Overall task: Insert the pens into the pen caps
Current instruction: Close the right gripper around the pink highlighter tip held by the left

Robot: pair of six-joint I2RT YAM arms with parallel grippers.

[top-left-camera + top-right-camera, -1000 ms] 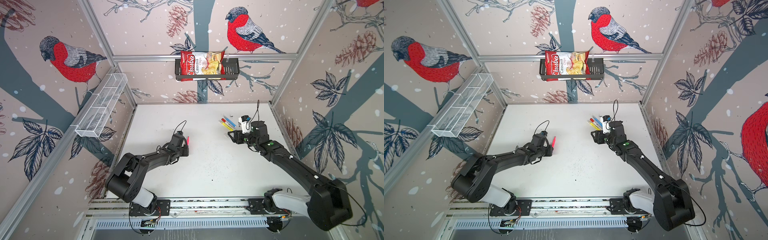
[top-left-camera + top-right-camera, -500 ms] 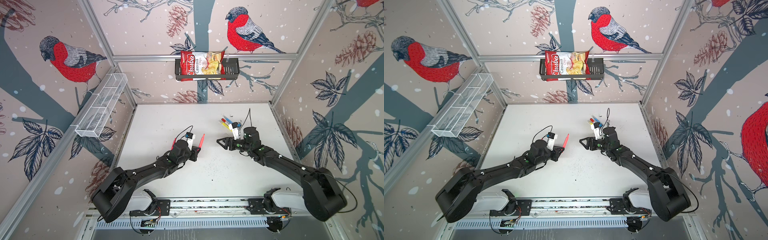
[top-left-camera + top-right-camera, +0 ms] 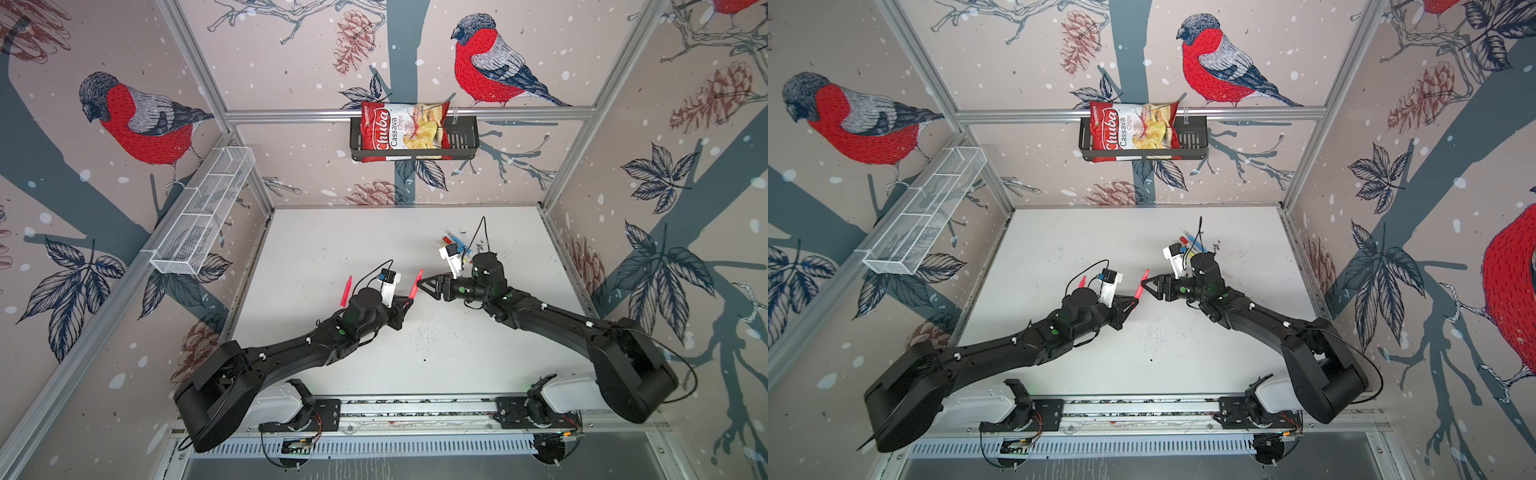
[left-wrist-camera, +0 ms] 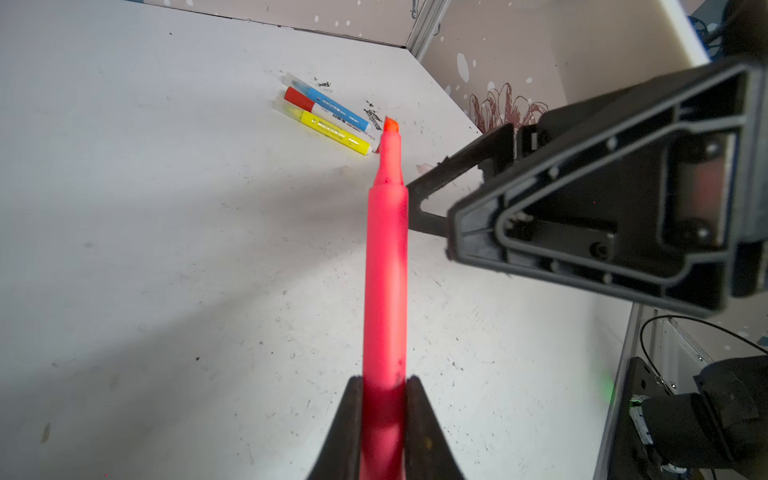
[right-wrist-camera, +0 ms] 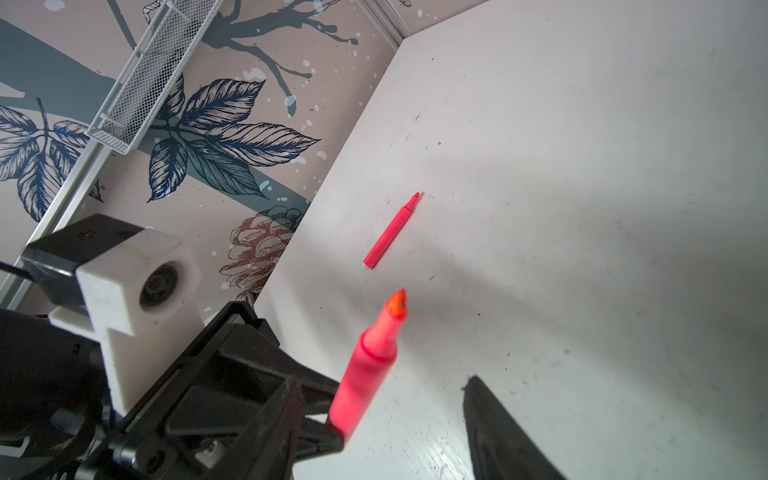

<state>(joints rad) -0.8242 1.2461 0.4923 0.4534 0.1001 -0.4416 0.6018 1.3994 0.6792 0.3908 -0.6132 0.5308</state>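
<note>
The left end effector [image 4: 384,399] is clamped on a pink pen [image 4: 384,257], its tip just beside the right end effector [image 3: 423,285], whose jaws stand apart. A second pink pen [image 5: 392,230] lies on the surface [image 3: 353,249], left of the left end effector.

pink pen [image 4: 385,266]: smooth matt plastic
table [image 4: 166,249]: matt white, scuffed, speckled
fingers [image 4: 582,216]: black matt plastic
mesh basket [image 3: 203,216]: white metal wire
chip bag [image 3: 401,131]: glossy

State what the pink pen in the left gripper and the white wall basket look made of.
The held pink pen looks plastic: smooth matte neon barrel, moulded step to the tip. The white wall basket seems painted metal mesh: see-through grid on a wire frame.
</note>
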